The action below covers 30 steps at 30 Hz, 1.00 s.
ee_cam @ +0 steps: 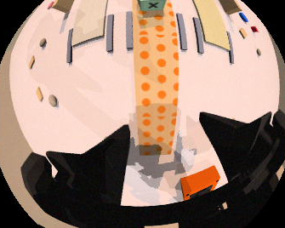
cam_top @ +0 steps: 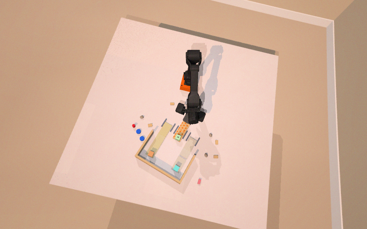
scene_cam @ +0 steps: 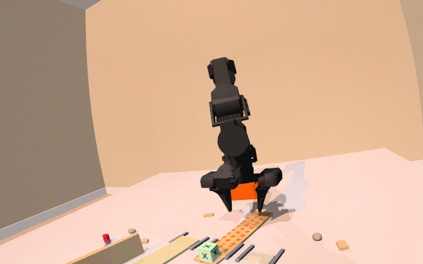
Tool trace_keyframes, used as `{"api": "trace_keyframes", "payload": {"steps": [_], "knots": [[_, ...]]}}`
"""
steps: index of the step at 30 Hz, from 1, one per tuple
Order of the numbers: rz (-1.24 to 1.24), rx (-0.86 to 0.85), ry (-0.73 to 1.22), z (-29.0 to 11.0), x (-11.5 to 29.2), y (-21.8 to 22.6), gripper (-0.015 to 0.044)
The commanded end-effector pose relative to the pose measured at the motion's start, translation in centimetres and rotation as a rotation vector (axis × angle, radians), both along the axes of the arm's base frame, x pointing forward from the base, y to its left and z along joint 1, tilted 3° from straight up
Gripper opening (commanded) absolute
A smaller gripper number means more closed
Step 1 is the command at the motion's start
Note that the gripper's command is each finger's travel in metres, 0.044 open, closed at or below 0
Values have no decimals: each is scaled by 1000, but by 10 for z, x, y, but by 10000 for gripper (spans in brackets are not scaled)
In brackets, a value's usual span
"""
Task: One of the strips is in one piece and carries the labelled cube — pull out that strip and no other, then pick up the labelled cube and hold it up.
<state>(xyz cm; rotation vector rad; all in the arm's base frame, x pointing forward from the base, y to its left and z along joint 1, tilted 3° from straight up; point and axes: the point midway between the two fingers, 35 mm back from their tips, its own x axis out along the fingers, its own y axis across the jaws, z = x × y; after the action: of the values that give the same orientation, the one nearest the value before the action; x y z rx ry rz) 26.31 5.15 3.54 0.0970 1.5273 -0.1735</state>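
Note:
An orange dotted strip (cam_top: pixel 182 130) (scene_cam: pixel 241 231) (ee_cam: pixel 156 82) lies flat between grey guide rails, drawn out toward the arm. A pale green cube marked with black X labels (cam_top: pixel 178 137) (scene_cam: pixel 208 252) sits on its far end. My gripper (scene_cam: pixel 243 210) (ee_cam: pixel 166 122) is open and empty, just above the strip's near end, fingers either side of it. Two plain tan strips lie beside it: the left one (cam_top: pixel 160 137) carries an orange cube (cam_top: pixel 150 154), the right one (cam_top: pixel 185 152) a cyan cube (cam_top: pixel 176 168).
A wooden U-shaped frame (cam_top: pixel 158 170) bounds the strips' far ends. Grey rails (scene_cam: pixel 244 252) flank each lane. Small tan blocks (scene_cam: pixel 341 244), pebbles (scene_cam: pixel 317 236), blue discs (cam_top: pixel 138 131), a red cylinder (scene_cam: pixel 106 238) and a pink block (cam_top: pixel 199 181) are scattered about. The arm's orange base (scene_cam: pixel 244 192) stands behind.

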Motion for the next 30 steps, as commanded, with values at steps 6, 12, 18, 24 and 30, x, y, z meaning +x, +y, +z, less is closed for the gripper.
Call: {"api": "trace_keyframes", "payload": {"steps": [6,12,18,24,30], "knots": [[4,2,-7,6,33,-11,440],[4,1,-9,10,57,-18,440],[4,0,-11,14,81,-26,440],[4,-1,-14,19,104,-32,440],[4,-1,-16,25,128,-38,440]]}}
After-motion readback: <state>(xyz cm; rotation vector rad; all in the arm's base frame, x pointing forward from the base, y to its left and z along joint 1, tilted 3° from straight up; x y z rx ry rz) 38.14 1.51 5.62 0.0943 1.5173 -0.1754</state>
